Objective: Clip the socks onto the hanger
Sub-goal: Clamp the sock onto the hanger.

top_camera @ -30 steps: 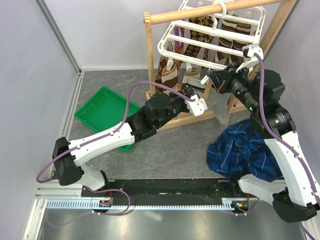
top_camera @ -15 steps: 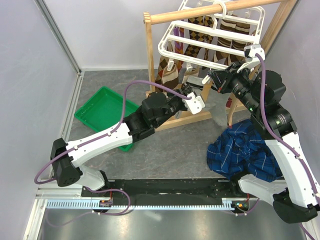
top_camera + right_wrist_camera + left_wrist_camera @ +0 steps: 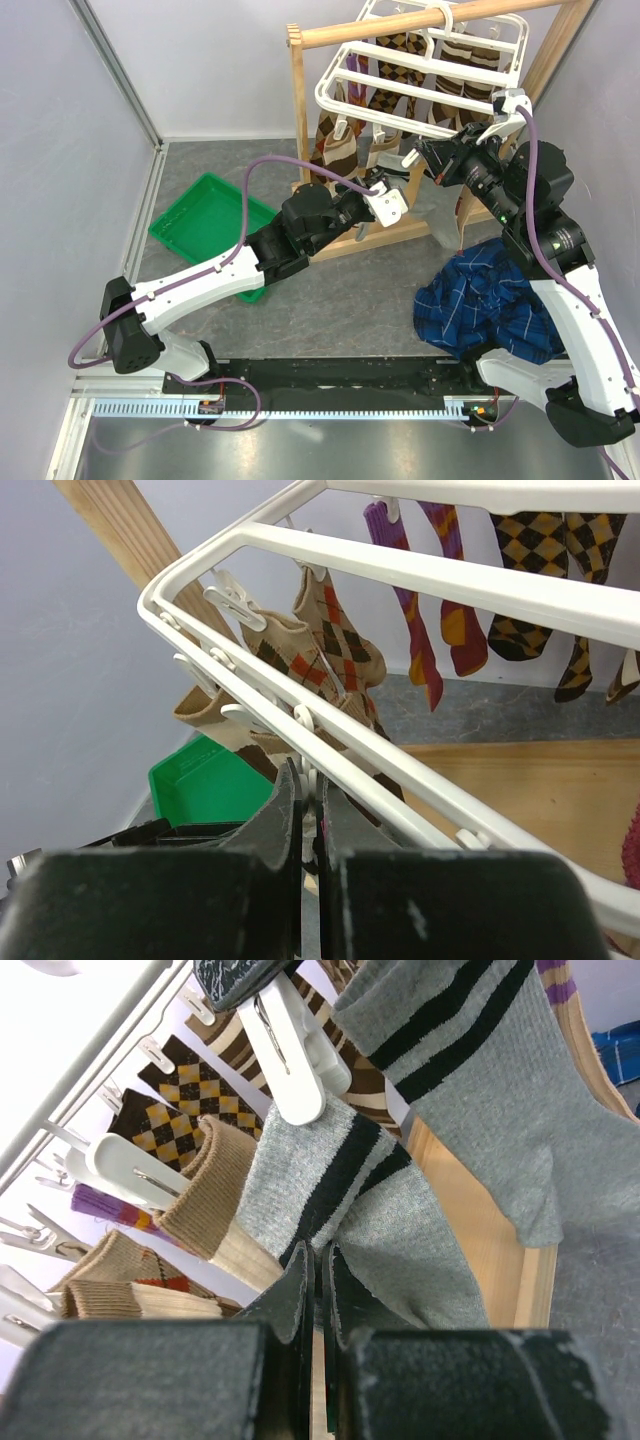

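My left gripper (image 3: 372, 188) is shut on the cuff of a grey sock (image 3: 335, 1185) with dark stripes and holds it up under the white hanger (image 3: 420, 72). My right gripper (image 3: 422, 158) is shut on a white clip (image 3: 292, 1048) dangling from the hanger's near rail (image 3: 330, 735); the clip (image 3: 318, 778) shows between its fingers. The clip's tip meets the top edge of the held cuff. A second grey striped sock (image 3: 480, 1080) hangs to the right. A tan sock (image 3: 215, 1200) hangs in a clip to the left.
The hanger hangs from a wooden rail stand (image 3: 400, 27) with brown argyle socks (image 3: 385, 92) on it. A green tray (image 3: 205, 225) lies on the left. A blue plaid cloth (image 3: 490, 305) lies by the right arm's base.
My left gripper has risen with the grey sock and shifted slightly left toward the hanger. My right gripper has edged up a little, still on the clip.
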